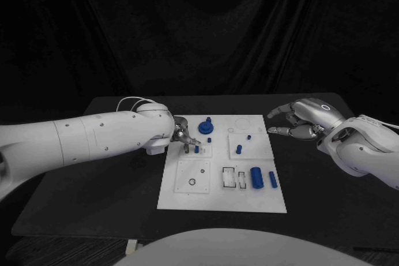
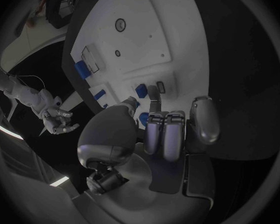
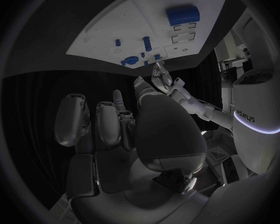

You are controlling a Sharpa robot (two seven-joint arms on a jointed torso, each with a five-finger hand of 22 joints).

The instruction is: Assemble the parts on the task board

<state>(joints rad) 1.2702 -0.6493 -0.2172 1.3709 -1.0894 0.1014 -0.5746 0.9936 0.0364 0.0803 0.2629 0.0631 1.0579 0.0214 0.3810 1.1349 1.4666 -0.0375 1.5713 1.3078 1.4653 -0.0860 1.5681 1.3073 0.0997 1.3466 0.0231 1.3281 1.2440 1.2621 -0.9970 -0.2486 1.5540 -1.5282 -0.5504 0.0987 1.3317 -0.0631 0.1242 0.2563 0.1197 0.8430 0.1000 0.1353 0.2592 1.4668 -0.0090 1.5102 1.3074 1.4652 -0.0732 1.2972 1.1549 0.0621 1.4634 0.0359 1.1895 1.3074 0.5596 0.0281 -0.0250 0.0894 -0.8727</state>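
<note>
The white task board [image 1: 223, 194] lies in the middle of the table. My left hand [image 1: 184, 136] hovers over its far left part, thumb and one finger [image 2: 154, 95] on either side of a small blue peg [image 1: 197, 149] [image 2: 140, 90]; whether they touch it is unclear. A round blue part [image 1: 206, 127] sits just beyond the hand. More small blue pegs [image 1: 238, 149] stand nearby. A thick blue cylinder [image 1: 257, 178] and a thin one [image 1: 273, 179] lie at the near right. My right hand [image 1: 299, 122] floats off the board's far right corner, fingers apart and holding nothing.
Square inset plates with holes [image 1: 193, 182] and rectangular slots [image 1: 229, 178] cover the board's near half. Black table [image 1: 100, 185] surrounds the board on both sides. A white cable [image 1: 129, 101] loops over my left forearm.
</note>
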